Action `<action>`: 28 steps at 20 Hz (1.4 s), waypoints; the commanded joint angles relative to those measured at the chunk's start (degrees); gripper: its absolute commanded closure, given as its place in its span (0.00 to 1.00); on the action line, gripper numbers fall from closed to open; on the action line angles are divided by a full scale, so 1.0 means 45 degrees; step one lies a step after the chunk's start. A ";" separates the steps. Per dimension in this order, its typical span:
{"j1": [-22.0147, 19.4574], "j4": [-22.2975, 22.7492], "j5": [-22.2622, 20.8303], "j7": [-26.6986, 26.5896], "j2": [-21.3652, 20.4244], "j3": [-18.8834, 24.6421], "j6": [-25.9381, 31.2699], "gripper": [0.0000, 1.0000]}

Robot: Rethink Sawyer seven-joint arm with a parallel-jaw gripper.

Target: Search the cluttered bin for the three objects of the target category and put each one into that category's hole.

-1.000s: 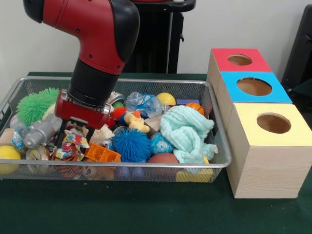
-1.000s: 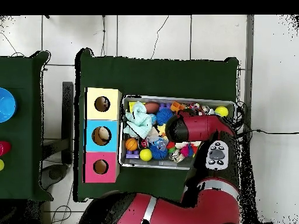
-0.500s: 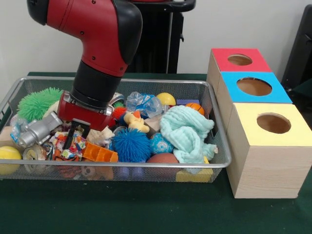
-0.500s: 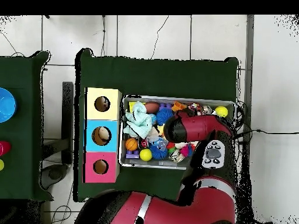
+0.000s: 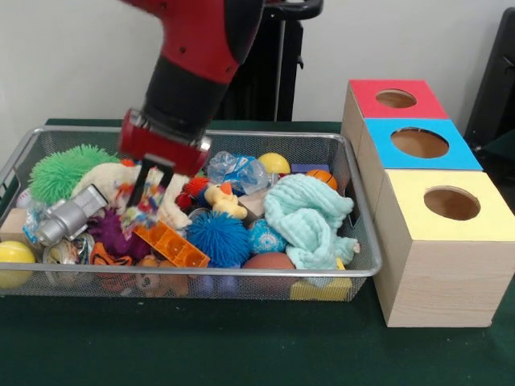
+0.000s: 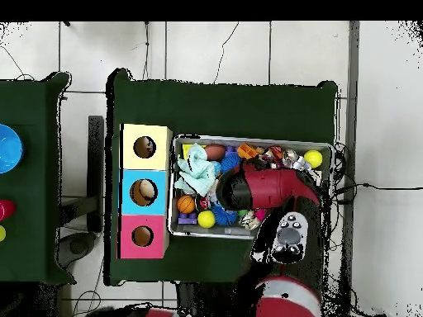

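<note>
The silver wire mesh bin [image 5: 241, 273] lies on the green table, full of toys; it also shows in the overhead view [image 6: 173, 191]. My gripper [image 5: 153, 191] hangs just above the clutter in the bin's left half. It is shut on a frilly fabric ball [image 5: 143, 205] printed in white, red, blue and yellow, which hangs blurred between the fingers. In the overhead view the arm [image 6: 252, 186] hides gripper and ball. I cannot make out other fabric balls. The yellow-topped box's hole [image 5: 451, 203] is at the right, nearest the camera, also visible from overhead [image 6: 144, 147].
In the bin are a green spiky ball [image 5: 60, 170], a blue spiky ball [image 5: 216, 239], a pale mint cloth [image 5: 310, 217], an orange block [image 5: 169, 245], a silver toy [image 5: 68, 215] and a rubber duck [image 5: 224, 201]. Blue-topped [image 5: 419, 142] and red-topped [image 5: 396, 98] boxes stand behind the yellow one.
My gripper has risen out of the clutter and shifted right with the fabric ball in it. A purple toy now shows where the ball lay.
</note>
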 commanded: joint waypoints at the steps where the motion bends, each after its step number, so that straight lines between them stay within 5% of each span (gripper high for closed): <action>1: 0.1629 0.2021 0.1866 0.2014 -0.3472 -0.0141 0.5214 1.00; 6: 0.2266 0.1868 0.2655 0.2483 -0.3607 -0.0279 0.6919 1.00; 12: 0.2711 0.2532 0.3263 0.3253 -0.3438 -0.0326 0.6439 1.00; 20: 0.2262 0.4103 0.4858 0.3760 -0.2412 0.1093 0.2650 1.00; 28: 0.0237 0.6194 0.6688 0.3264 -0.2158 0.4546 -0.1381 1.00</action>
